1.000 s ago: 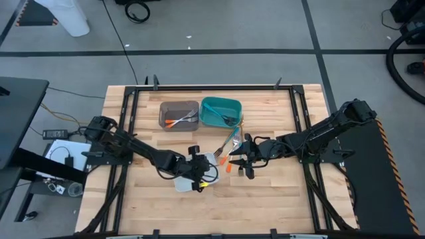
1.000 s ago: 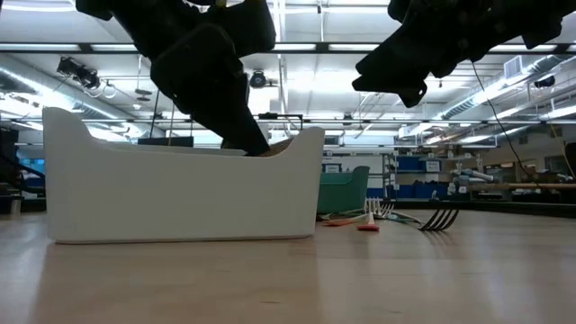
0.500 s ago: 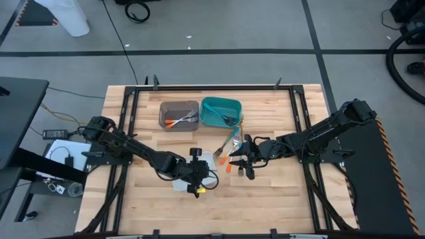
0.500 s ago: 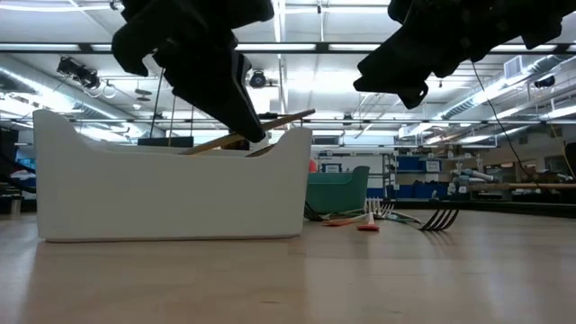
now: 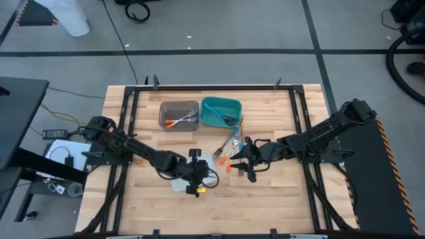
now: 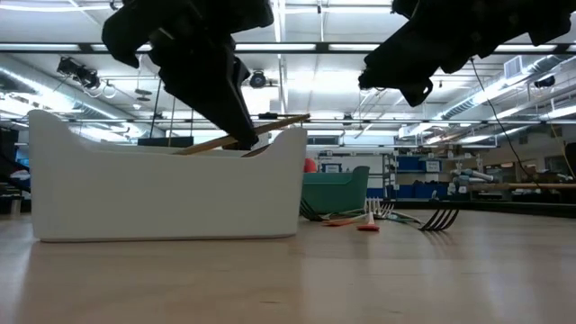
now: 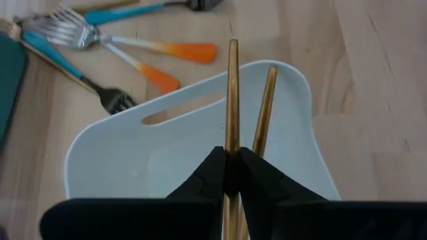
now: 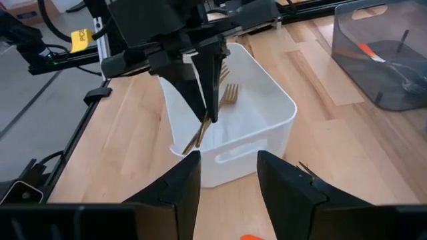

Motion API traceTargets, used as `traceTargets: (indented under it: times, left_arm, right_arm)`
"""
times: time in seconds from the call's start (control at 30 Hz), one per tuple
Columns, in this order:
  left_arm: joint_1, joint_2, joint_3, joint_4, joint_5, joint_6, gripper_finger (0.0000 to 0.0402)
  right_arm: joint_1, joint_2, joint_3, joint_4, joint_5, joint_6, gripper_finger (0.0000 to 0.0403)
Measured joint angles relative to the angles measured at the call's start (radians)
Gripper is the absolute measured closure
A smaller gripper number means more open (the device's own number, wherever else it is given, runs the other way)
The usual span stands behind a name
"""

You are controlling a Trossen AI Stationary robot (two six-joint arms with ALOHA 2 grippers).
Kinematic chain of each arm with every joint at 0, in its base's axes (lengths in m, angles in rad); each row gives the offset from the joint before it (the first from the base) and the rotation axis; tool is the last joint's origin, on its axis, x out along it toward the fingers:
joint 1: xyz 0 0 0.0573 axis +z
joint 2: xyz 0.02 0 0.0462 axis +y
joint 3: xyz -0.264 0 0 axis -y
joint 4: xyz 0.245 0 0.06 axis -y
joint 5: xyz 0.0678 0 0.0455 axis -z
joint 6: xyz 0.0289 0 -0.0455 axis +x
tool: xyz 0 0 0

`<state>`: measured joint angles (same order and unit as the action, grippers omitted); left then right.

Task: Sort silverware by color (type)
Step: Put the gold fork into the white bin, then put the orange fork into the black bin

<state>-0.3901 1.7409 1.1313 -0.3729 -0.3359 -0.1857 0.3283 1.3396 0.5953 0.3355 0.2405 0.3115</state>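
Observation:
The white tray (image 5: 210, 161) stands at the table's middle, near the front. My left gripper (image 5: 194, 175) reaches down into it, shut on a gold piece (image 7: 232, 100). A second gold handle (image 7: 265, 107) lies close beside it, and gold fork tines (image 8: 230, 92) show inside the tray. Orange-handled (image 7: 187, 52) and teal-handled (image 7: 127, 12) silverware lies loose on the wood (image 5: 229, 143) behind the tray. My right gripper (image 5: 250, 167) hovers open just right of the tray, touching nothing. My left gripper pinches the gold piece's slim handle (image 7: 231, 143) between its two fingers, which come from above, slanting down into the tray (image 6: 162, 193). The handle runs across the fingers. It is tilted, its free end (image 6: 292, 119) above the tray's rim. Whether the second handle is also pinched, I cannot tell.
The grey bin (image 5: 179, 114) and the teal bin (image 5: 220, 111) stand side by side toward the far edge, each with silverware inside. Forks (image 6: 441, 218) lie on the wood right of the tray. Bare table lies near and to both sides.
My left gripper has risen a little out of the tray, still shut, bringing the gold handle's end up above the rim. The white tray has slid slightly toward the table's left.

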Motion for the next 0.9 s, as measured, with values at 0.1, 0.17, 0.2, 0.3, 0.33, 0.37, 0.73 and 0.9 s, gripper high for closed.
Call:
traceTargets:
  times: [0.1, 0.17, 0.2, 0.3, 0.33, 0.37, 0.73, 0.9]
  left_arm:
    - [0.000, 0.000, 0.000, -0.020, 0.012, -0.012, 0.0361]
    - [0.000, 0.000, 0.000, -0.022, 0.046, -0.005, 0.0358]
    - [0.000, 0.000, 0.000, -0.022, 0.051, -0.010, 0.0357]
    - [0.000, 0.000, 0.000, -0.022, 0.055, -0.014, 0.0342]
    - [-0.001, 0.000, 0.000, -0.021, 0.055, -0.012, 0.0333]
    - [-0.001, 0.000, 0.000, -0.021, 0.055, -0.012, 0.0322]
    - [-0.001, -0.001, 0.023, -0.029, 0.055, -0.019, 0.0257]
    - [-0.001, -0.002, 0.076, -0.108, 0.054, -0.020, 0.0258]
  right_arm:
    - [0.000, 0.000, 0.000, 0.000, 0.001, 0.000, 0.0245]
    - [0.000, 0.000, 0.000, 0.000, 0.001, 0.000, 0.0245]
    - [0.000, 0.000, 0.000, 0.000, 0.001, 0.000, 0.0245]
    - [0.000, 0.000, 0.000, 0.000, 0.002, 0.000, 0.0245]
    - [0.000, 0.000, 0.000, 0.000, 0.002, 0.000, 0.0245]
    - [0.000, 0.000, 0.000, 0.000, 0.002, 0.001, 0.0245]
    - [0.000, 0.000, -0.001, -0.035, 0.008, 0.008, 0.0245]
    - [0.000, 0.000, -0.001, -0.066, 0.012, 0.028, 0.0245]
